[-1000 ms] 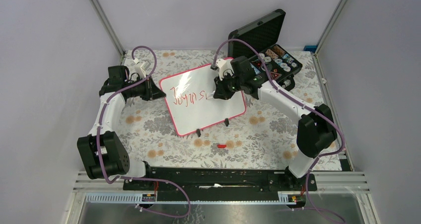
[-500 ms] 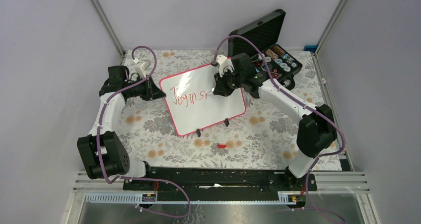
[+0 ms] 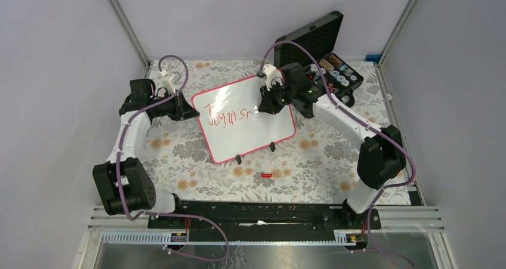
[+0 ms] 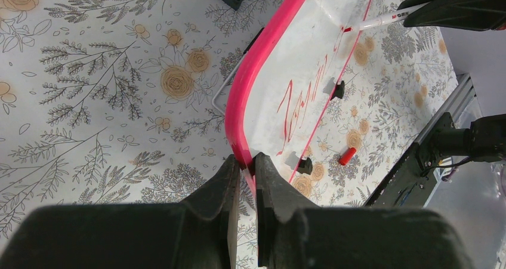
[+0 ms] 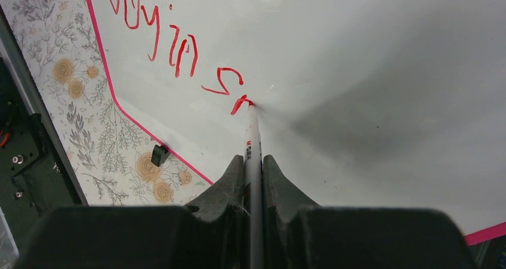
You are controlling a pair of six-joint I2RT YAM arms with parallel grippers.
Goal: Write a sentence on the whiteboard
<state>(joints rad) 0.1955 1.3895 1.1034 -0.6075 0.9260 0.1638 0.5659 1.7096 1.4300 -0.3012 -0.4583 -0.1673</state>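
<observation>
**Writing in red: robot pair part-way through a line on the whiteboard**

The whiteboard [image 3: 253, 135] lies slightly askew on the floral tablecloth [image 3: 179, 155], about mid-table between the two arms, with its pink-red rim showing all round. Across its upper left runs the sentence [image 5: 173, 48] so far: thin red strokes reading roughly "Joy in s", with a further letter just begun. A white marker [image 5: 253, 135] has its red tip touching the board at the end of that last stroke.

The right gripper [image 5: 253, 161], reaching in over the far right part of the board, has its jaws pinched tight on the marker's barrel. On the opposite side, the left gripper [image 4: 246, 161] has its jaws nipped on the board's pink rim near the left corner, apparently to steady it.

A small red cap [image 3: 266, 175] lies on the cloth just off the board's near edge, not far from the two black clip feet. An open black case [image 3: 322, 48] sits beyond the board's far right corner.

By the look of it, the job is in its early part. Two short words and the start of a third are down, while the right of the board and its whole lower half are bare. Judging from that, what is left is to finish the word in hand, write the rest of the line, and lift the tip clear.
</observation>
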